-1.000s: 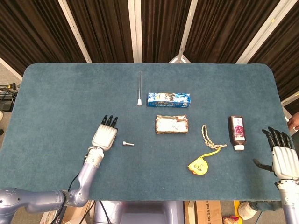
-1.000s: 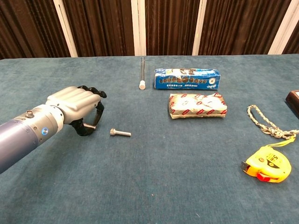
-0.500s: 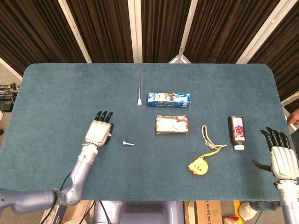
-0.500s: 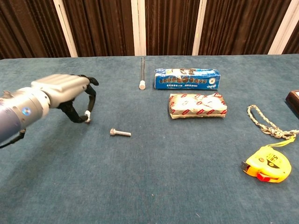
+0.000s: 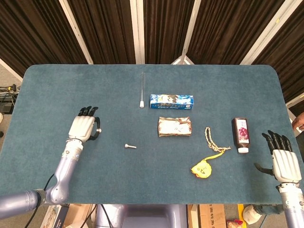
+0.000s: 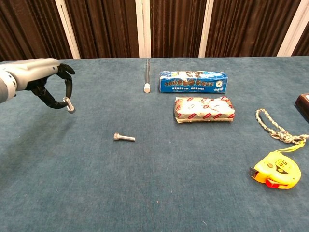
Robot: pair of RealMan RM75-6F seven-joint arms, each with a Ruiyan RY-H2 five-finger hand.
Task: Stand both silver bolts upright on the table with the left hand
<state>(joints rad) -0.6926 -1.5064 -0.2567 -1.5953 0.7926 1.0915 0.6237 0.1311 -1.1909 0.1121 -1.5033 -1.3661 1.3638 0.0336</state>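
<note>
One silver bolt (image 5: 130, 146) (image 6: 124, 137) lies flat on the blue cloth, head pointing left. My left hand (image 5: 83, 128) (image 6: 42, 82) hovers left of it and pinches the second silver bolt (image 6: 69, 105) (image 5: 99, 130) between thumb and a finger, lifted off the cloth. My right hand (image 5: 284, 159) stays at the table's right front corner with fingers spread and nothing in it; the chest view does not show it.
A thin glass tube (image 5: 142, 89), a blue box (image 5: 171, 101), a wrapped packet (image 5: 175, 126), a rope (image 5: 211, 138), a yellow tape measure (image 5: 202, 168) and a dark bottle (image 5: 241, 133) lie to the right of the lying bolt.
My left hand has lifted and moved left, away from the lying bolt, carrying the second bolt with it. The right hand has stayed where it was.
</note>
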